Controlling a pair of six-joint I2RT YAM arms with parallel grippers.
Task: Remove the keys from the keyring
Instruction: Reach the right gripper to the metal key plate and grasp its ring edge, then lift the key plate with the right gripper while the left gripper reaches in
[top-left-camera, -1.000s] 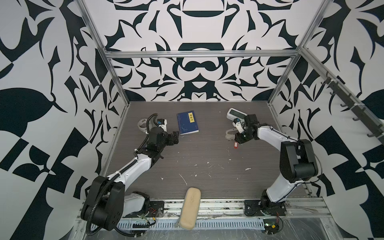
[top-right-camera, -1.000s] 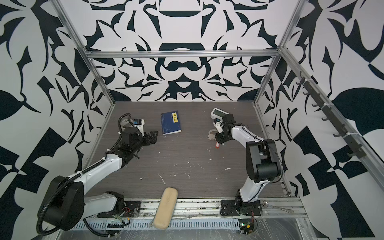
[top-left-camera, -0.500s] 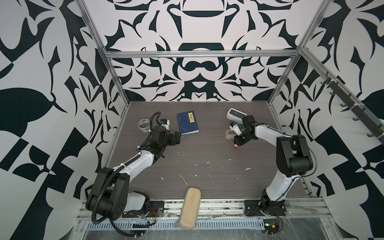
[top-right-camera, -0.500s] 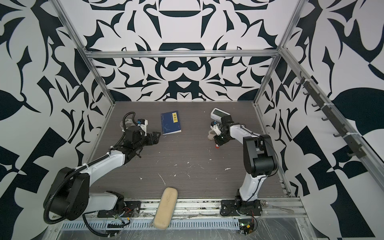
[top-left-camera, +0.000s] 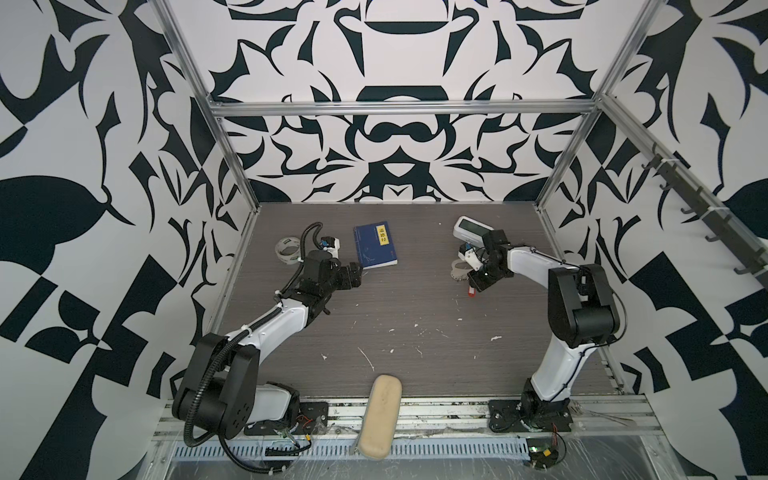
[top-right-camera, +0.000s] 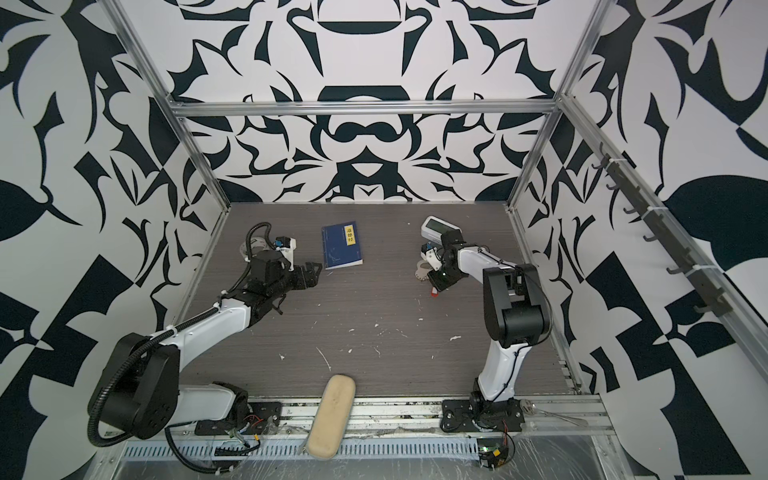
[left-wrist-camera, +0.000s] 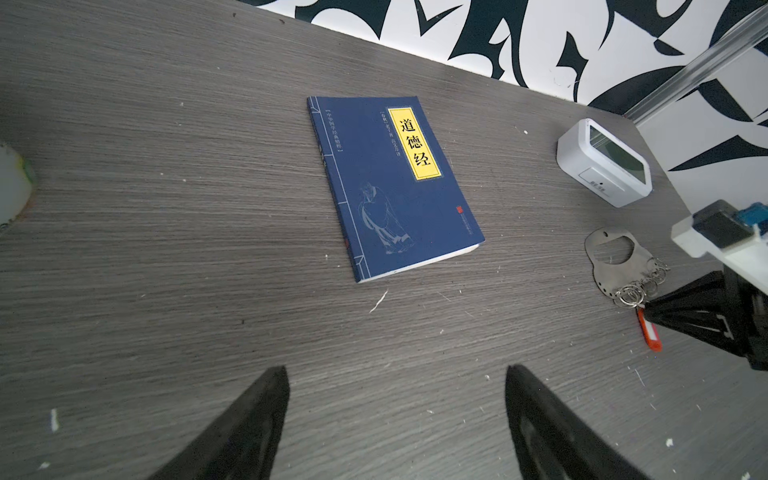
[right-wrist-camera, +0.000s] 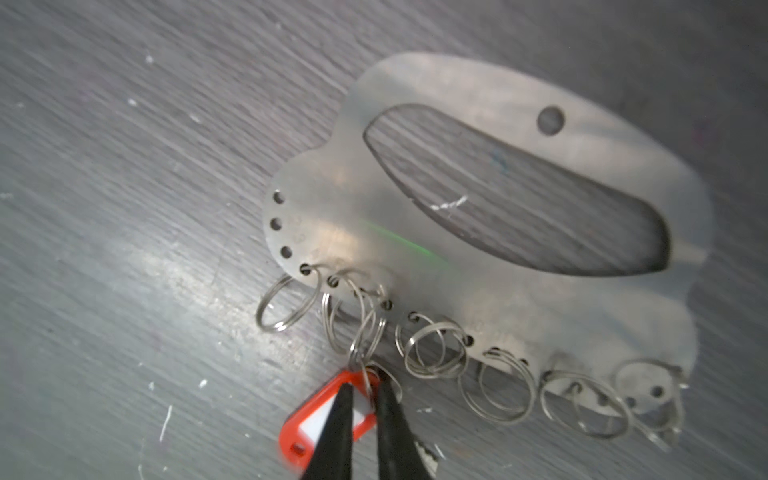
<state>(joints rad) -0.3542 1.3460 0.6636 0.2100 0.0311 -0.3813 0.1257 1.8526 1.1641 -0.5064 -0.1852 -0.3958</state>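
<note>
Two right claw (right-wrist-camera: 362, 390) tips cover part of keys (right-wrist-camera: 309, 428); grip unclear.

Right gripper (top-right-camera: 437, 286) low over the worktop (top-right-camera: 374, 316) — keys (top-right-camera: 434, 292) with red tag at its jaws, keyring (top-right-camera: 420, 272) just beside them. Left gripper (top-right-camera: 314, 272), jaws spread — blue book (top-right-camera: 341, 245) just ahead.

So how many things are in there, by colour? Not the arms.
Blue: 1, the book
White: 1, the gadget
Silvery: 1, the keyring
Red: 1, the key tag
Clear: 1, the tape roll
Beige: 1, the case
Total: 6
</note>
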